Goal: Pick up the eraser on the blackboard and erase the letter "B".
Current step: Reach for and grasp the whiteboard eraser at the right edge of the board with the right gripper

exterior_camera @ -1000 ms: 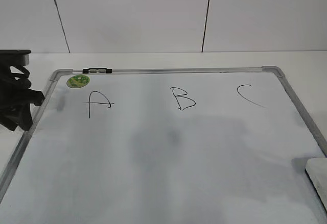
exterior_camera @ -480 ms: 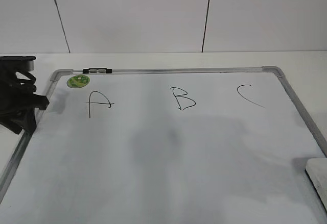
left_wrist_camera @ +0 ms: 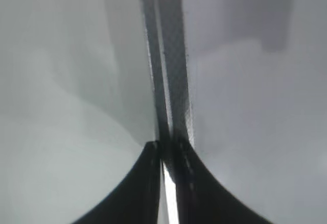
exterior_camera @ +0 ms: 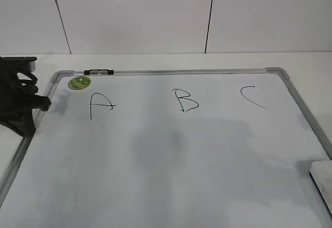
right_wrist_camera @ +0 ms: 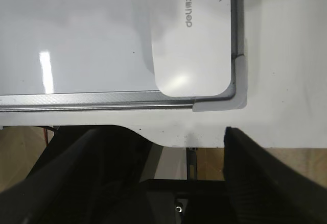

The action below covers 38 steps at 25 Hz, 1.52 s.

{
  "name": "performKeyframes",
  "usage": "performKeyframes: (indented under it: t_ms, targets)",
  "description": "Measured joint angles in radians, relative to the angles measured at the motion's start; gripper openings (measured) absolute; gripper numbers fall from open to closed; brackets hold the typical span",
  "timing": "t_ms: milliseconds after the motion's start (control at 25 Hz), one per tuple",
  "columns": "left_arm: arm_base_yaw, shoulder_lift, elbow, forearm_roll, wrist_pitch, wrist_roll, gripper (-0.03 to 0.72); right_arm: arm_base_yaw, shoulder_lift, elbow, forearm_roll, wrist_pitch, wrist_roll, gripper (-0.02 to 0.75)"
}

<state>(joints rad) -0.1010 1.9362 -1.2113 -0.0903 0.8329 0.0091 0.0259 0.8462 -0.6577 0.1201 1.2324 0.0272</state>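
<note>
A white table (exterior_camera: 155, 61) backed by a pale panelled wall carries the blackboard (exterior_camera: 171, 150), which fills most of the exterior frame, with a green sticker (exterior_camera: 79, 82) at its upper left. The left gripper (left_wrist_camera: 164, 150), at the left edge of the exterior view over the board's frame, has its jaws nearly closed; the right gripper (right_wrist_camera: 153, 147) stands spread wide at the bottom of its wrist view. The eraser (right_wrist_camera: 191, 30) lies in the board's corner at the exterior frame's lower right, and the letter "B" (exterior_camera: 185, 101) sits upper centre, unsmudged.
</note>
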Motion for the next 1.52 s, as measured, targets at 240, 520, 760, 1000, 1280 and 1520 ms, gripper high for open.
performKeyframes:
  t_ms: [240,520,760,1000,1280,1520]
  targets:
    - [0.000,0.000,-0.001,-0.016,0.002,-0.019,0.022,0.000,0.000,0.000,0.000,0.000,0.002,0.564]
    - [0.000,0.000,-0.001,-0.016,0.002,-0.023,0.022,0.000,0.047,0.000,-0.002,-0.071,0.002,0.638]
    - [0.000,0.000,-0.001,-0.016,0.002,-0.025,0.022,0.000,0.198,0.000,-0.049,-0.166,0.002,0.671]
    - [0.000,0.000,-0.001,-0.018,0.004,-0.025,0.022,0.000,0.354,0.000,-0.051,-0.277,0.002,0.671]
    - [0.000,0.000,-0.001,-0.018,0.004,-0.025,0.022,0.000,0.488,-0.008,-0.062,-0.356,0.002,0.671]
    - [0.000,0.000,-0.001,-0.018,0.004,-0.025,0.020,0.000,0.557,-0.039,-0.089,-0.375,0.002,0.668]
